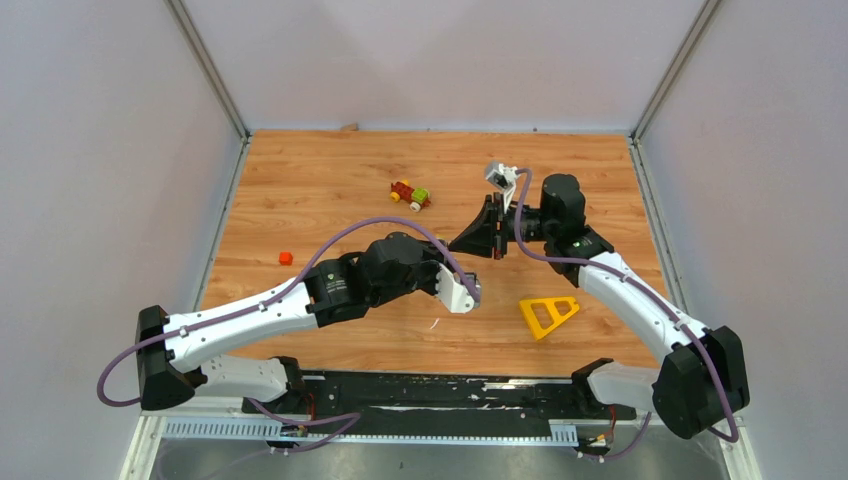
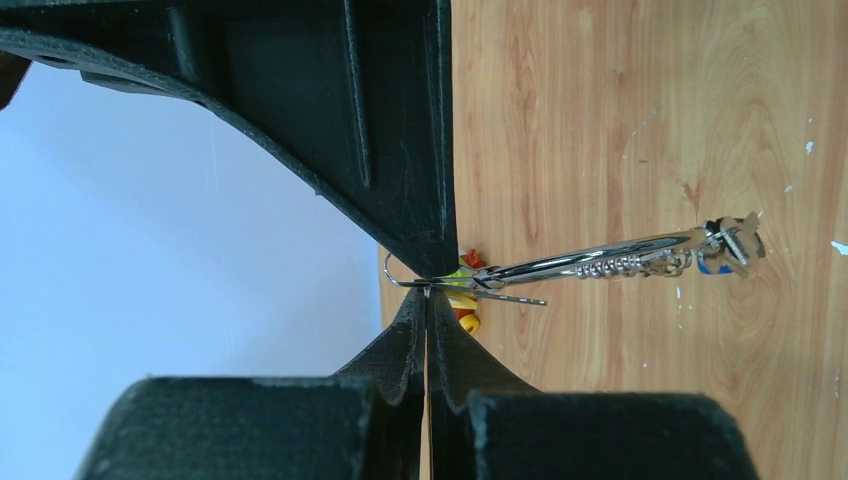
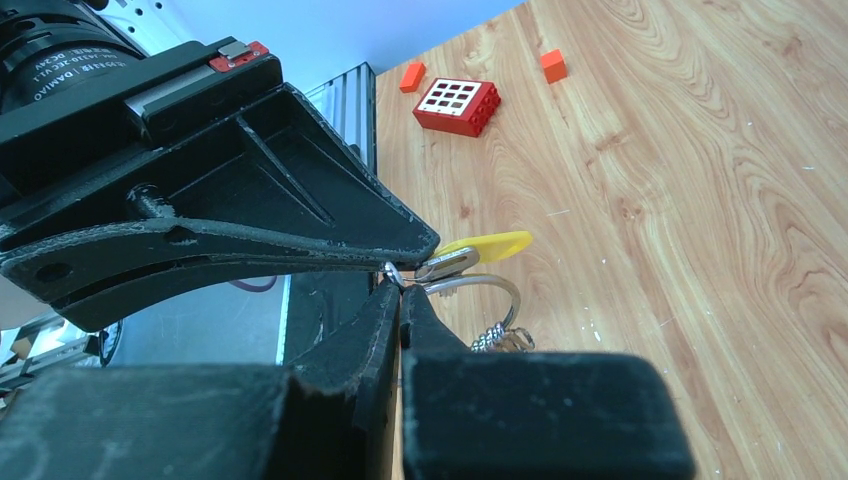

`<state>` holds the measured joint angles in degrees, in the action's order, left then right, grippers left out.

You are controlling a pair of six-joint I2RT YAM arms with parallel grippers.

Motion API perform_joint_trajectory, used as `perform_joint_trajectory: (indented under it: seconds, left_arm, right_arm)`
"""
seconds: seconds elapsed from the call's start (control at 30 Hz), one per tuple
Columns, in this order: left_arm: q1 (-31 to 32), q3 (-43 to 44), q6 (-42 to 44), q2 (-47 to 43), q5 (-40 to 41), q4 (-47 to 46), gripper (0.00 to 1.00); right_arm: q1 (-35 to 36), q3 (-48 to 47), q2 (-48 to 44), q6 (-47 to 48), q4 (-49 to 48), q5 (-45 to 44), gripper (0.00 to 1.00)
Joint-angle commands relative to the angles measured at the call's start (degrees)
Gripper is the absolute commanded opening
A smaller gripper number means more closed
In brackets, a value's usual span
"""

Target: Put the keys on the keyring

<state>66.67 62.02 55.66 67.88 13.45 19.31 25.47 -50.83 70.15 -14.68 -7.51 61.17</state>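
Toy car (image 1: 410, 194), yellow triangle (image 1: 547, 315) and red block (image 1: 285, 257) lie well apart

The overhead camera looks down on the whole table (image 1: 330, 190); both wrist cameras view its wood from close.

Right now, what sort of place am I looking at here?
Probably a robotics lab test cell: a wooden tabletop boxed in by plain white panels, a left arm and right arm bolted at its near edge, and props like a toy car.
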Motion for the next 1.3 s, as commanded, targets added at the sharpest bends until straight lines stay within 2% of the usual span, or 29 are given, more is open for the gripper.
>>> perform_joint_trajectory:
  seconds: [0.0, 0.53, 0.9, 1.03, 1.27]
  left_arm:
    - [0.5, 3.3, -0.9, -0.2, -1.2, -2.2, 0.00]
    - [1.4, 3.2, 0.3, 1.4, 0.9, -1.8, 0.00]
    - [0.9, -1.5, 2.2, -2.5, 3.0, -2.9, 0.00]
    - [-2.0, -0.6, -0.6, -4.0, -2.0, 0.7, 0.00]
    - [-9.4, 0.8, -9.3, -5.5, -15.4, 3.8, 0.00]
  right_arm:
    - [0.5, -1.7, 0.7, 1.2, 0.6, -2.2, 0.00]
    - [0.6, -2.2, 0.4, 1.8, 2.5, -4.9, 0.00]
    - [-0.1, -0.6, -3.4, 8.0, 4.6, -6.7, 0.00]
    - [-0.6, -0.3, -5.6, 11.1, 6.4, -7.9, 0.00]
    - [-1.4, -0.2, -8.2, 15.3, 7.2, -3.3, 0.00]
